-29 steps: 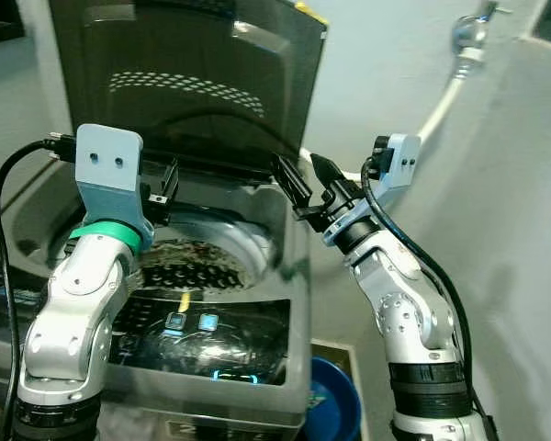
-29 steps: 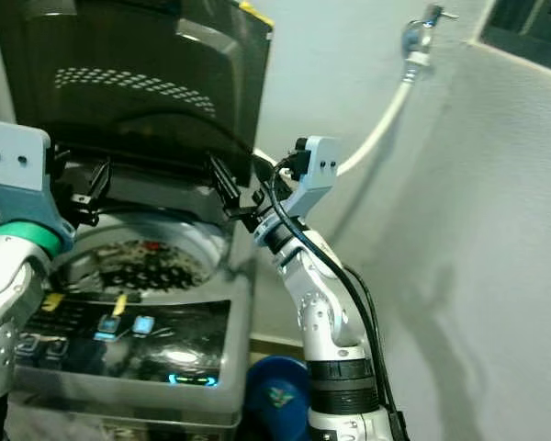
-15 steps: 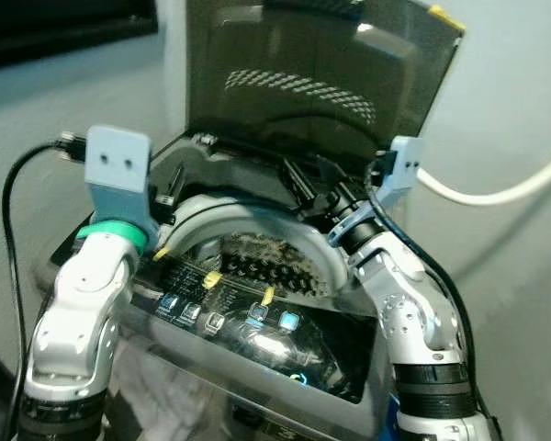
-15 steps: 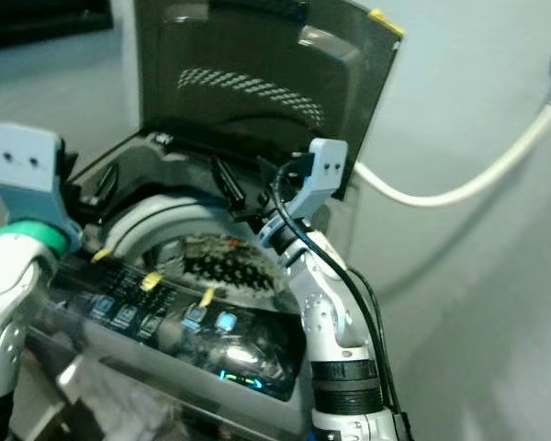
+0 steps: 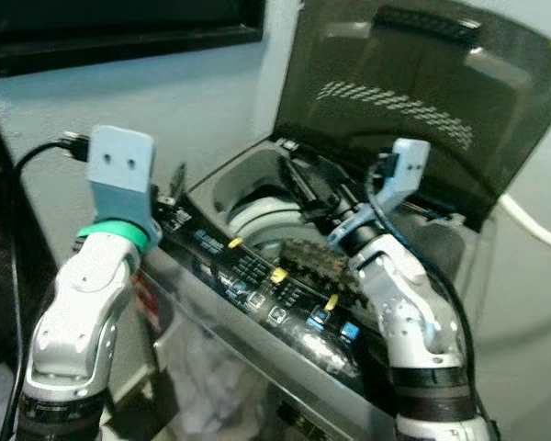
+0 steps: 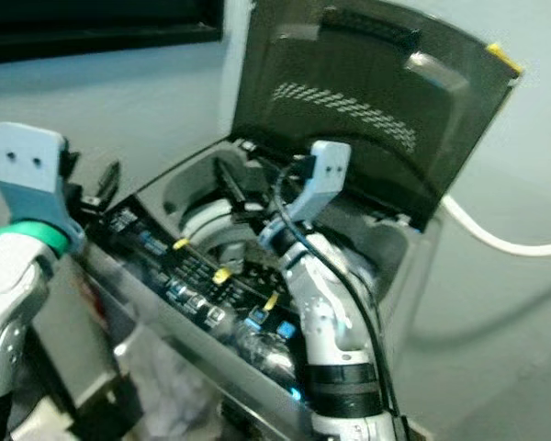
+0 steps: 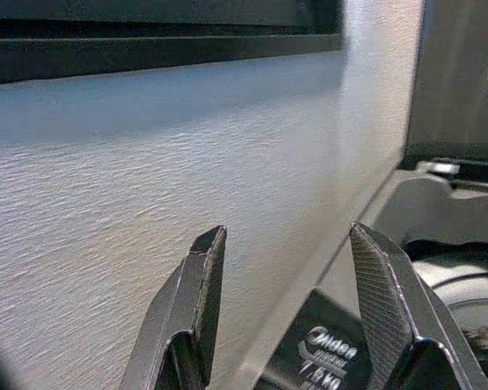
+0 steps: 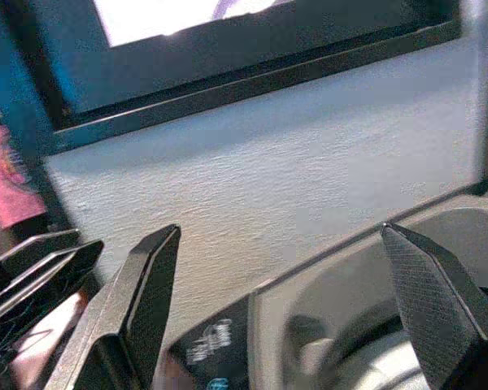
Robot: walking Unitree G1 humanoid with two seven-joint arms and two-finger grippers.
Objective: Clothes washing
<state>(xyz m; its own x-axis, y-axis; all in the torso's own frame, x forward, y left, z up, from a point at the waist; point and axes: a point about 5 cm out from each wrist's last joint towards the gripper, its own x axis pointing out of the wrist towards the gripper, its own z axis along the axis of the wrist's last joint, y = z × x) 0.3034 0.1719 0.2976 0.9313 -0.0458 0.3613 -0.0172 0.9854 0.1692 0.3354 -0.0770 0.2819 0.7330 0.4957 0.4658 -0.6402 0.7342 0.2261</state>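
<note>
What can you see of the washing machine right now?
The washing machine is a grey top-loader with its dark tinted lid raised upright at the back, against the wall. The round drum opening shows dark laundry inside. A glossy black control panel runs along the front edge, with lit blue buttons and small yellow tabs. The right gripper hovers open over the drum opening; the left gripper is open beside the machine's corner, touching nothing.

The washing machine (image 5: 257,303) is showing glossy grey plastic, its raised lid (image 5: 422,101) gleaming smoky and translucent. The wall (image 7: 130,187) is looking matt and rough. The left gripper (image 7: 289,313) fingers (image 7: 197,301) are looking like woven carbon.
</note>
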